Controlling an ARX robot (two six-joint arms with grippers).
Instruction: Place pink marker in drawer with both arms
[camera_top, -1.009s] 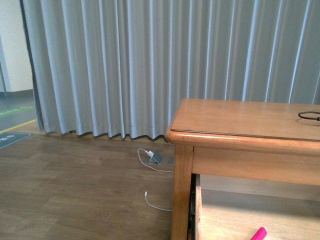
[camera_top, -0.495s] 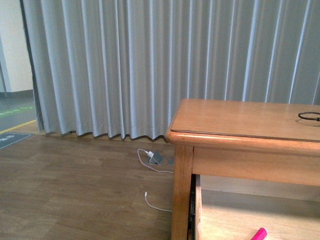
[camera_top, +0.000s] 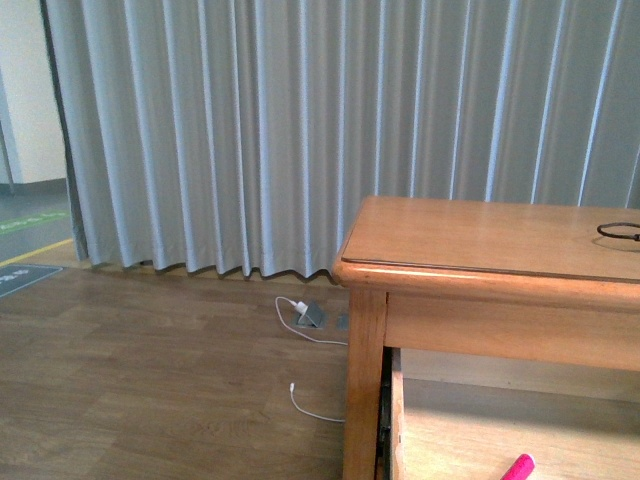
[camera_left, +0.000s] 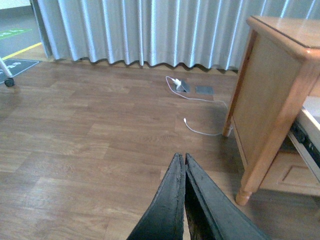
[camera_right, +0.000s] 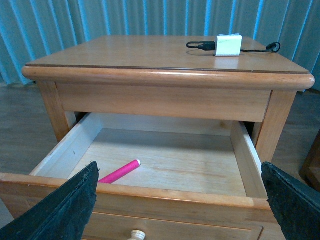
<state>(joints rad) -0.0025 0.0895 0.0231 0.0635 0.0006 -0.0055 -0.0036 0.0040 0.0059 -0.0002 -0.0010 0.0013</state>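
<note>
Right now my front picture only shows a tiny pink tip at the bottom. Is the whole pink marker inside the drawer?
Observer: Yes. The right wrist view shows the pink marker lying flat on the floor of the open drawer, near its front.
Operator: Is a gripper holding it?
Observer: No. The right gripper is open wide, and the marker lies free, apart from both of its fingers.

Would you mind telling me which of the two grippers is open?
The right gripper, spread wide before the drawer; the left gripper is pressed shut.
</note>
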